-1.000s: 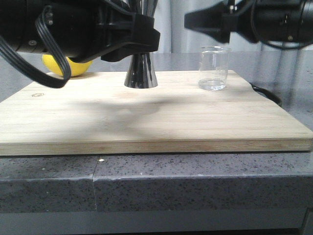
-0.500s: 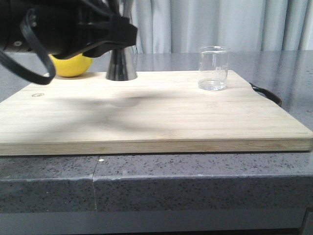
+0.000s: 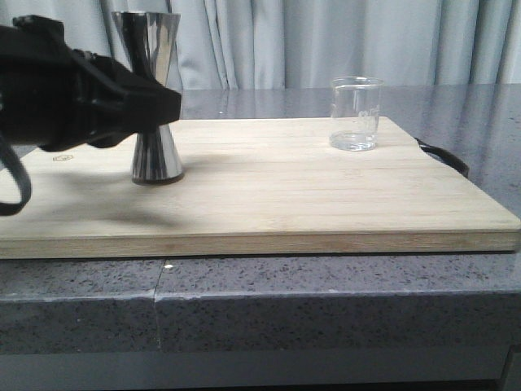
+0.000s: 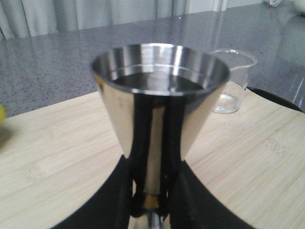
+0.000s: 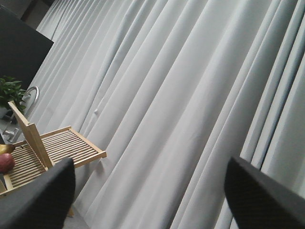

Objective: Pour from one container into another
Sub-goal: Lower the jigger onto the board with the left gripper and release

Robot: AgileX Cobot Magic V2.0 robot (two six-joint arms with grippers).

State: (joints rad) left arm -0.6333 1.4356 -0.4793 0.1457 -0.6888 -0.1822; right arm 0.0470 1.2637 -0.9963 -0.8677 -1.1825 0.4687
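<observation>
The steel hourglass jigger (image 3: 151, 45) stands upright on the left part of the wooden board (image 3: 285, 195), its base (image 3: 157, 163) down on the wood. My left gripper (image 3: 159, 106) is shut on its narrow waist; in the left wrist view the black fingers (image 4: 178, 191) flank the gold band, with the jigger's cup (image 4: 159, 90) above them. The clear glass beaker (image 3: 356, 114) stands upright at the board's back right, apart from both grippers, also seen as beaker (image 4: 231, 81). My right gripper (image 5: 152, 191) is open, faces a curtain, holds nothing, and is outside the front view.
The board lies on a grey speckled counter (image 3: 326, 309). A dark handle (image 3: 444, 155) sticks out past the board's right edge. A sliver of a yellow fruit (image 4: 1, 114) shows on the board. A wooden slatted rack (image 5: 52, 148) appears in the right wrist view.
My left gripper has carried the jigger left and toward the front, and it now rests on the board. The right arm, above the beaker earlier, has left the front view.
</observation>
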